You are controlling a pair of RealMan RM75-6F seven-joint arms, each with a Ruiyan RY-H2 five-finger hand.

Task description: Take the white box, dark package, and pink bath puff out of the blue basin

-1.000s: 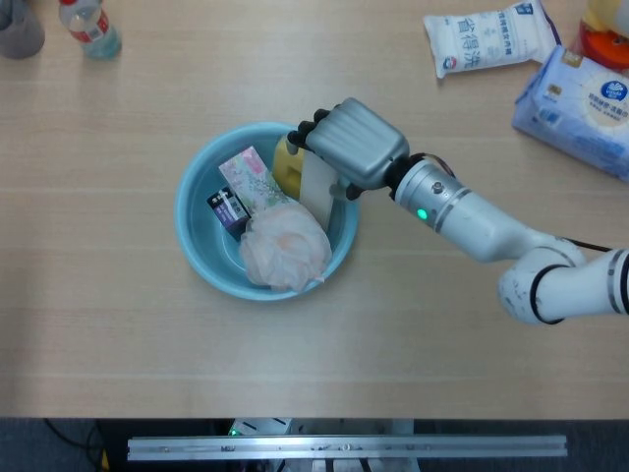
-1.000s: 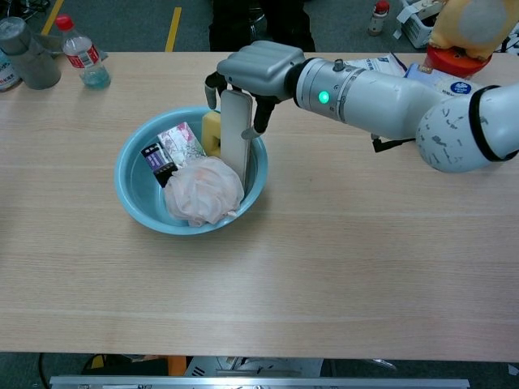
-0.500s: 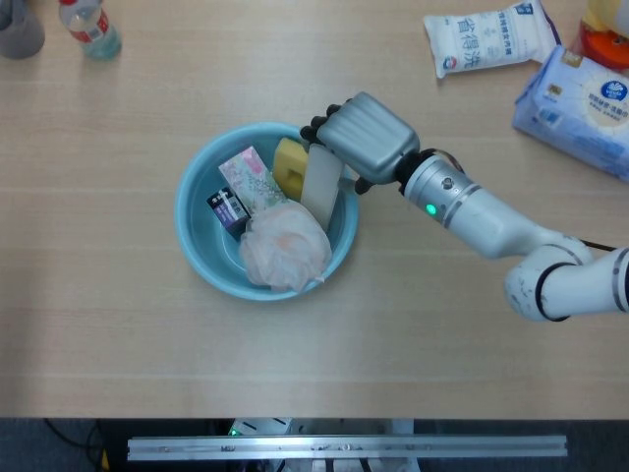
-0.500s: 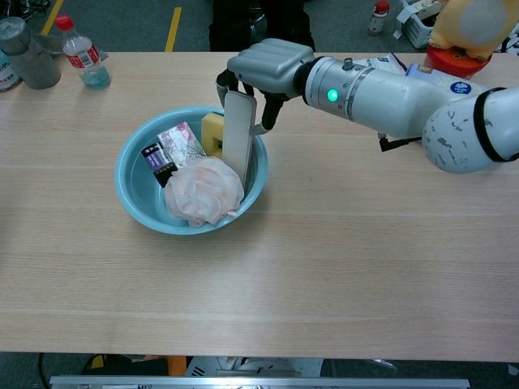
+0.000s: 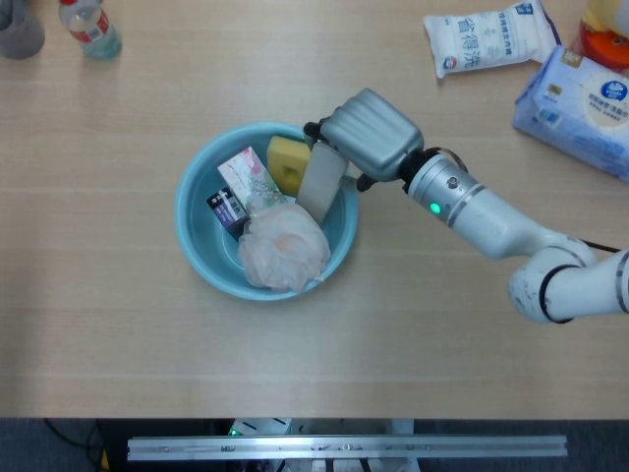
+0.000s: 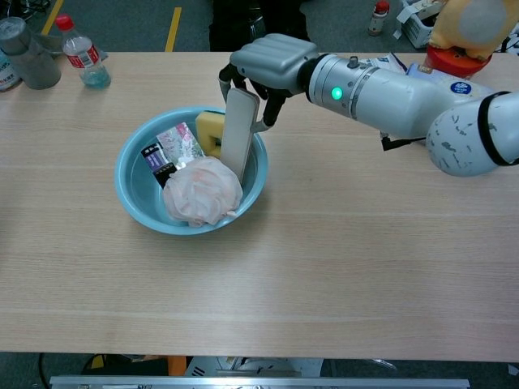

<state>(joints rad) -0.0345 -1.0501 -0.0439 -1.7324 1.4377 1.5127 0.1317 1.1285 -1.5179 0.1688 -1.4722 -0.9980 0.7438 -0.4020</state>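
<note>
Pale wood-grain covers the desk (image 5: pixel 118 324), and the blue basin (image 5: pixel 197 246) sits near its middle, a little toward the far edge. The right arm reaches in from the right edge, its silver forearm slanting toward the basin's far right rim. The right robot hand (image 5: pixel 366 138) hangs over that rim, back upward, fingers curled down and pinching the top of the white box (image 6: pixel 237 133). That box stands nearly upright, slightly tilted, with its lower end down inside the basin next to the pink bath puff (image 5: pixel 283 248).

Inside the basin, the puff fills the near right part. The dark package (image 5: pixel 228 208) lies at the left, just beside a floral pink-and-green packet (image 5: pixel 252 179), and a yellow sponge (image 5: pixel 289 163) sits at the far side, close to the box.

At the desk's far left corner stand a clear bottle with a red cap (image 6: pixel 83 58) and a grey cup (image 6: pixel 29 53). Near the far right corner lie a white bag with blue print (image 5: pixel 489 39) and a blue tissue pack (image 5: pixel 582 106).
</note>
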